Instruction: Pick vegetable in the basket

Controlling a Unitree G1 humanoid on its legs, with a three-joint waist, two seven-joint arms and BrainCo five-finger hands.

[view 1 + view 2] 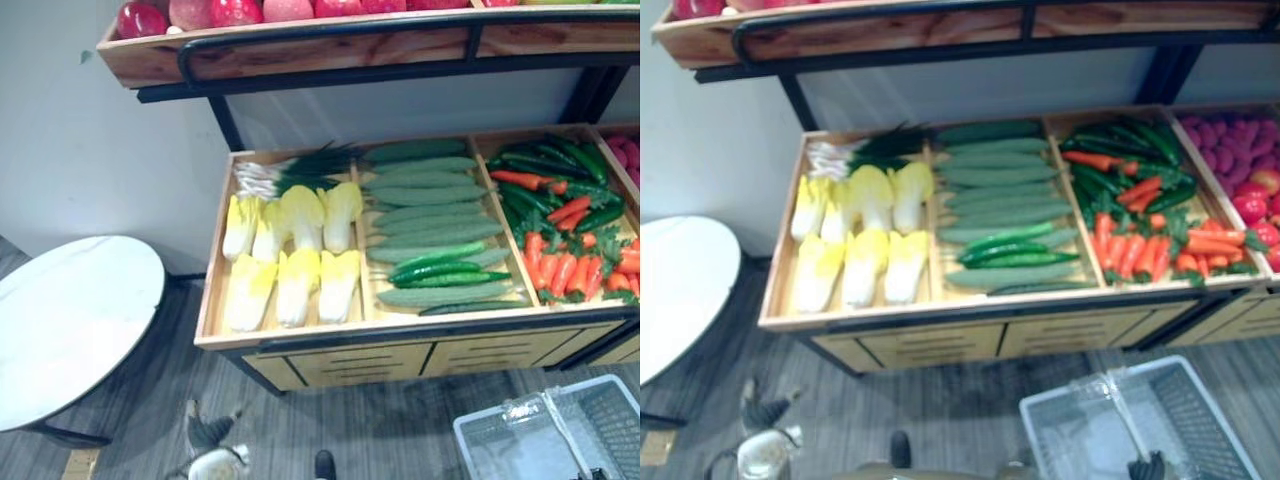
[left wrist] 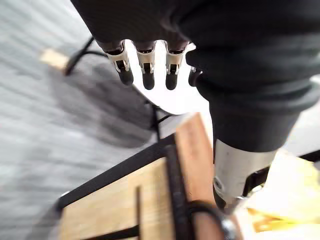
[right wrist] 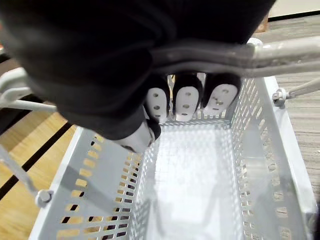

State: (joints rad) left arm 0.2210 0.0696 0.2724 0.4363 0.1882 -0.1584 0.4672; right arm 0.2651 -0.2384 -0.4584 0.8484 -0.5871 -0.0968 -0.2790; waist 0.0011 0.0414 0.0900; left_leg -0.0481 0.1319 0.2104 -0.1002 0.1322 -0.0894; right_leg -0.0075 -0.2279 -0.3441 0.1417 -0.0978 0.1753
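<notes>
Right hand (image 3: 186, 102) clasps the handle (image 3: 285, 50) of the grey basket (image 3: 260, 150).

Left hand (image 2: 150, 27) blk cover, silver fingers (image 2: 144, 59), dark tips

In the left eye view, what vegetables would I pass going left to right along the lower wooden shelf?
Pale yellow cabbages → long green cucumbers → carrots mixed with green chillies → pink produce at the edge.
</notes>
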